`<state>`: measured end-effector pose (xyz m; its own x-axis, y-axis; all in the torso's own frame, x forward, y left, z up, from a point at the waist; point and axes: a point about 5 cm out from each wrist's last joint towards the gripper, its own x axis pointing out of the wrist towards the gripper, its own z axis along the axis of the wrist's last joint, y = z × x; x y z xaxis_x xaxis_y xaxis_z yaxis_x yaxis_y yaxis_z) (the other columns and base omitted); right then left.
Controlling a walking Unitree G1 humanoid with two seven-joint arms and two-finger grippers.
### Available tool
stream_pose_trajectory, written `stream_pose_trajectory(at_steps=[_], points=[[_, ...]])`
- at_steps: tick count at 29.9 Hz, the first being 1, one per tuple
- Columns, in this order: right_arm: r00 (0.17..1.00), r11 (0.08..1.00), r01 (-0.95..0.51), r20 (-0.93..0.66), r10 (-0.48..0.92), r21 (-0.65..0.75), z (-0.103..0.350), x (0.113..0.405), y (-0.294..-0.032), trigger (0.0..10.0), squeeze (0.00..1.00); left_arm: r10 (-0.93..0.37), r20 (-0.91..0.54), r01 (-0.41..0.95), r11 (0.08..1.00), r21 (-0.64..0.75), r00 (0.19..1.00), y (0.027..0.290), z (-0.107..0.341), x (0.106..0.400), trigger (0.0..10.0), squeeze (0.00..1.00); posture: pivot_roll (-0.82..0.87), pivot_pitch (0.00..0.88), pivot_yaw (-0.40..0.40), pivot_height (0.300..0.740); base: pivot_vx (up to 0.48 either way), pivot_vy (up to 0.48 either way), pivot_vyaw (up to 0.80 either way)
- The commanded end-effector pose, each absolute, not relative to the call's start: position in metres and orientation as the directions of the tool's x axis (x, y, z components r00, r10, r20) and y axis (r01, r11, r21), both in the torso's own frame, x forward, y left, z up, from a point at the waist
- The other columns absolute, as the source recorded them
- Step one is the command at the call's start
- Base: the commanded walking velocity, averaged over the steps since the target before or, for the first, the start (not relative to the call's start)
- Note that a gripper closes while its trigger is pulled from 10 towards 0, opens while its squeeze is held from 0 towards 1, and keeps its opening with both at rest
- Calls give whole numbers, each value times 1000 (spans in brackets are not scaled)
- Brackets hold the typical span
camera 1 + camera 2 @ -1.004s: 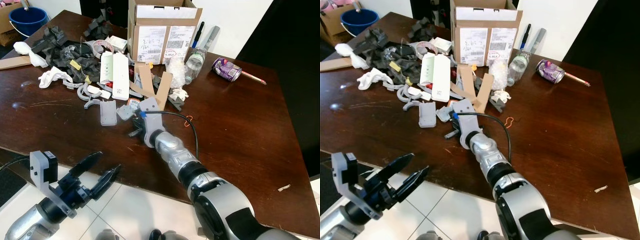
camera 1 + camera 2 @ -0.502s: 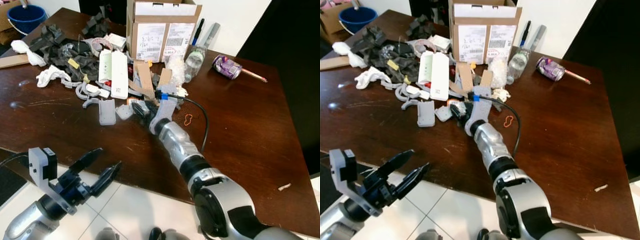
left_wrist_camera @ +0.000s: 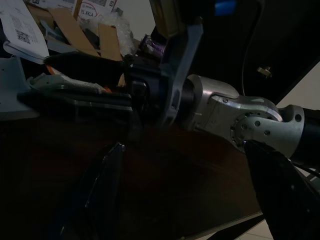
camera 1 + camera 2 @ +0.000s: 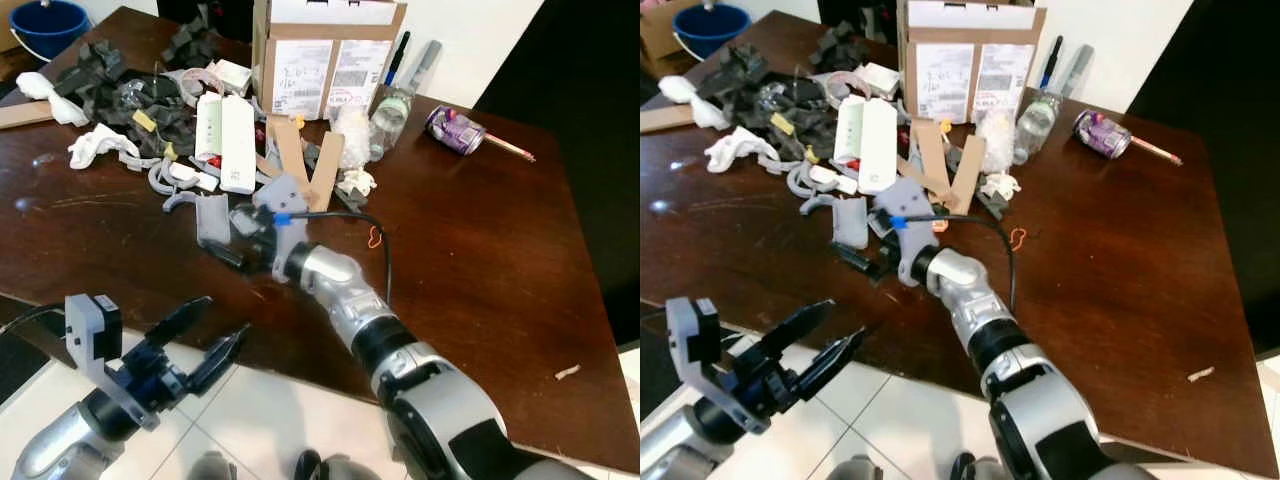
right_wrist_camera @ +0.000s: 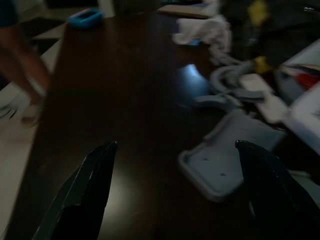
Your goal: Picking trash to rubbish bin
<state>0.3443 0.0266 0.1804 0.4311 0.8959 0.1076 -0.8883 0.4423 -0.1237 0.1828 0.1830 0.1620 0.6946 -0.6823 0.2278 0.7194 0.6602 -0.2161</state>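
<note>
Dark wooden surface (image 4: 480,250), viewed from above and in front.

Trash heap, spread from 9 o'clock to 12 o'clock of the surface:
- cardboard box (image 4: 325,55), upright, at 12 o'clock, labels on its near face;
- white carton (image 4: 228,140), lying flat, just at 7 o'clock of the box;
- cardboard strips (image 4: 305,165), leaning together, directly below the box;
- clear plastic bottle (image 4: 388,110), at 3 o'clock of the box, beside it;
- crushed purple can (image 4: 455,130), at 1 o'clock of the surface, apart from the heap;
- black foam pieces (image 4: 105,85) and white crumpled paper (image 4: 95,148), at 10 o'clock;
- grey plastic plate (image 4: 212,218) and grey curved parts (image 4: 170,180), on the near edge of the heap.

Blue bucket (image 4: 45,25), on the floor beyond the far-left corner.

Right gripper (image 4: 862,262): arm stretched across the surface, fingers pointing toward 9 o'clock, low over the wood just at 5 o'clock of the grey plastic plate. Fingers released, spread wide in the right wrist view, nothing between them.

Left gripper (image 4: 205,345): held below the near edge of the surface, over the tiled floor (image 4: 270,420), at 7 o'clock. Fingers parted, nothing between them.
</note>
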Motion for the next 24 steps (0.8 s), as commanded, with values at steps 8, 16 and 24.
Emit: stream_pose_trajectory(at_steps=[8, 16, 24], points=[[281, 288, -957, 109, 953, -46, 155, 293, 87, 10000, 0, -674, 227, 712, 671, -209, 703, 183, 165, 179, 10000, 0, 325, 247, -180, 740, 0, 0, 0], [350, 357, -932, 88, 932, -68, 160, 301, 88, 10000, 0, -536, 126, 550, 821, -151, 835, 229, 159, 167, 10000, 0, 359, 246, -191, 740, 0, 0, 0], [399, 404, -913, 81, 913, -56, 161, 308, 85, 10000, 0, -438, 106, 443, 896, -31, 893, 258, 176, 168, 10000, 0, 387, 240, -193, 740, 0, 0, 0]])
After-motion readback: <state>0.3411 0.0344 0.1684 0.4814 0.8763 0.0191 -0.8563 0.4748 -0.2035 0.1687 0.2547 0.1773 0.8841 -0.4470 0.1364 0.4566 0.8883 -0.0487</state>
